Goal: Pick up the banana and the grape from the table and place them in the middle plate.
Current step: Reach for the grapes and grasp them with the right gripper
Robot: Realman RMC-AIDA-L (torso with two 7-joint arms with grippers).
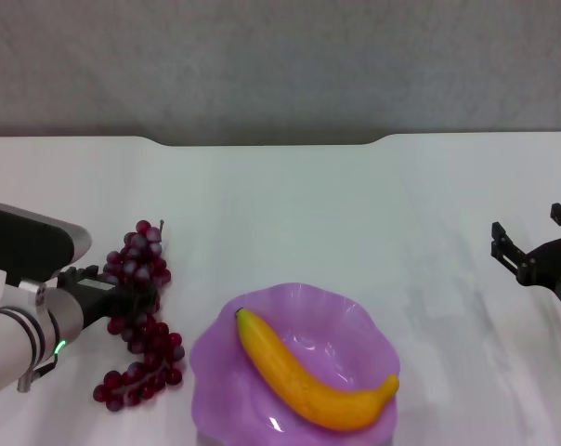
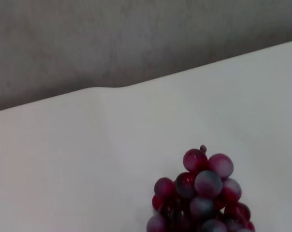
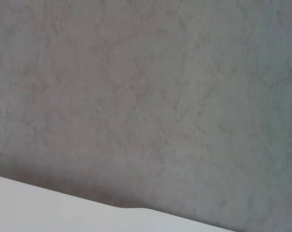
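Everywhere white table (image 1: 290, 204), grey wall (image 1: 280, 65) beyond.

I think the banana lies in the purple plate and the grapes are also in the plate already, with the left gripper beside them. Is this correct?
Not quite. The banana does lie in the purple plate, but the grapes are on the white table, left of the plate, as the head view shows. The left gripper is at the bunch.

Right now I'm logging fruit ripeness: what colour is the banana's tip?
The banana is yellow-orange; its tip nearest the grape is green, clearest in the head view.
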